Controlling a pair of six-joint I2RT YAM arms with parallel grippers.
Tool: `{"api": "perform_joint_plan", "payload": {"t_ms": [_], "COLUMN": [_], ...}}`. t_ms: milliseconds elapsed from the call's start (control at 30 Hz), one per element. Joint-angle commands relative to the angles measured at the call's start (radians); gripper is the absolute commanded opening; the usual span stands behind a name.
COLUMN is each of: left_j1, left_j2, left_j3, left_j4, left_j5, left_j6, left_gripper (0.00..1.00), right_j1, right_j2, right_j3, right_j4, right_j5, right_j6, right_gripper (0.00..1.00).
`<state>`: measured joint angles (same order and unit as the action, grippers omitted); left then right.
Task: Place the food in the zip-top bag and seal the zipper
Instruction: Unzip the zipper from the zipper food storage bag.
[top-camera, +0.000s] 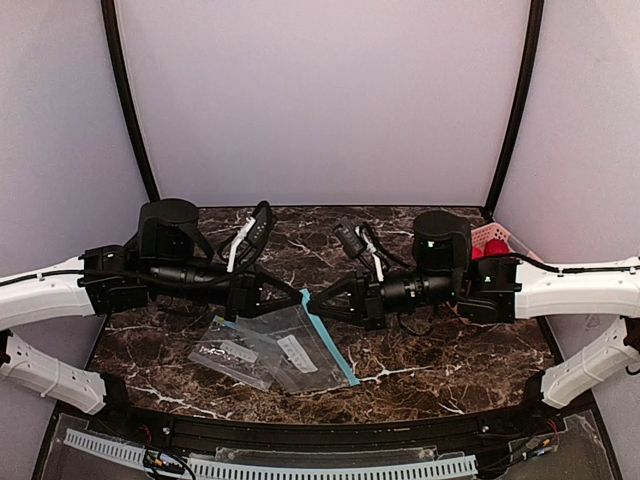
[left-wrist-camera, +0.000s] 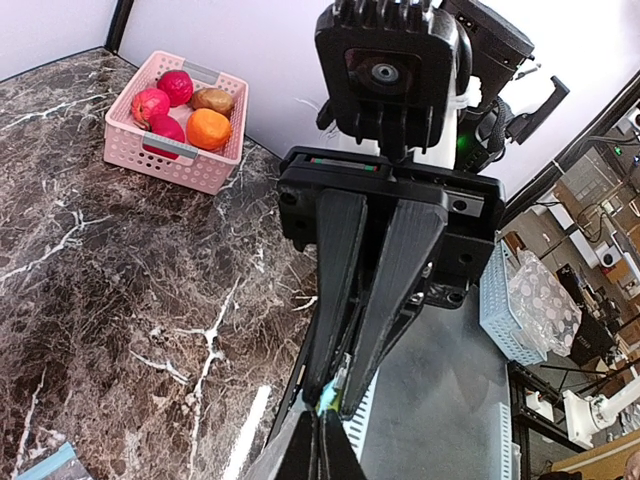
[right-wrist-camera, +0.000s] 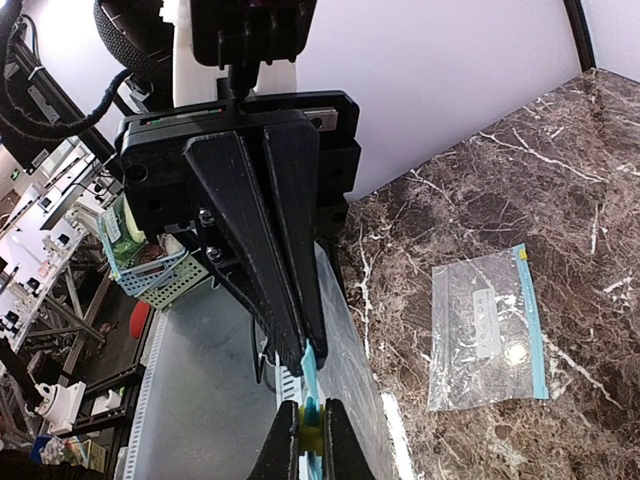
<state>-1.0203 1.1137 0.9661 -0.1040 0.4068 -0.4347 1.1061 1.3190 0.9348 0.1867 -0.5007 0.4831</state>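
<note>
The clear zip-top bag (top-camera: 300, 345) lies on the marble table, its teal zipper (top-camera: 335, 350) running along the right edge. My left gripper (top-camera: 290, 297) and right gripper (top-camera: 313, 297) meet tip to tip at the zipper's far end. In the left wrist view my left gripper (left-wrist-camera: 322, 452) is shut on the teal strip. In the right wrist view my right gripper (right-wrist-camera: 311, 440) is shut on the zipper (right-wrist-camera: 311, 365), with a small yellow-green piece between its fingers. The food (left-wrist-camera: 208, 128), three red, one brown and one orange piece, sits in a pink basket (left-wrist-camera: 165, 165), apart from both grippers.
A second clear bag (top-camera: 232, 355) lies flat at the left of the first; it also shows in the right wrist view (right-wrist-camera: 485, 330). The pink basket (top-camera: 497, 236) stands at the back right corner behind the right arm. Walls enclose the table on three sides.
</note>
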Motion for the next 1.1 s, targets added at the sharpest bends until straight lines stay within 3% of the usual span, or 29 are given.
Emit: {"api": "perform_joint_plan", "payload": {"t_ms": [0, 500, 1067], "left_j1": [0.0, 0.004, 0.058], "left_j2": [-0.031, -0.002, -0.018], "left_j3": [-0.003, 0.011, 0.009], "left_j4": [0.022, -0.008, -0.012], "left_j5": [-0.045, -0.126, -0.118], "left_j6": [-0.01, -0.035, -0.05], "left_gripper": [0.01, 0.01, 0.01], "right_j1": [0.003, 0.002, 0.003], "right_j2": [0.017, 0.013, 0.011], "right_j3": [0.004, -0.017, -0.049], "right_j4": [-0.011, -0.008, -0.003], "right_j5": [-0.006, 0.005, 0.03], "right_j6": [-0.009, -0.002, 0.013], "right_gripper": [0.0, 0.0, 0.0]}}
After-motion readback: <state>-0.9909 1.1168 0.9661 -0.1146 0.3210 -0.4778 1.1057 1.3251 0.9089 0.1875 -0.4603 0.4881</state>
